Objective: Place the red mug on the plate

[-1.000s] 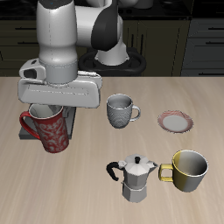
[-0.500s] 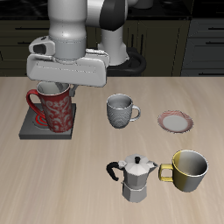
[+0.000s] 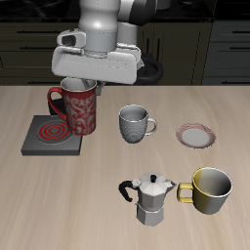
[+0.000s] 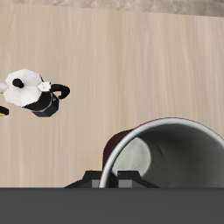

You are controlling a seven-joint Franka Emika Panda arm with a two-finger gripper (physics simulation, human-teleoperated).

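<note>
Dark-red and mottled, the red mug (image 3: pixel 78 109) hangs upright in the air above the edge of the square burner (image 3: pixel 51 136), lifted clear of the table (image 3: pixel 98 210). The claw (image 3: pixel 82 84) is clamped on the mug's rim; the wrist view shows its pale grey inside (image 4: pixel 179 157) holding nothing. The plate (image 3: pixel 196 136) lies bare on the table, well apart from the mug, beyond the grey-white mug (image 3: pixel 133 124). Nearer the front edge stand a moka pot (image 3: pixel 149 198) and a yellow mug (image 3: pixel 212 190), just beside each other; the yellow mug looks empty. No writing or labels can be read on any of them.
</note>
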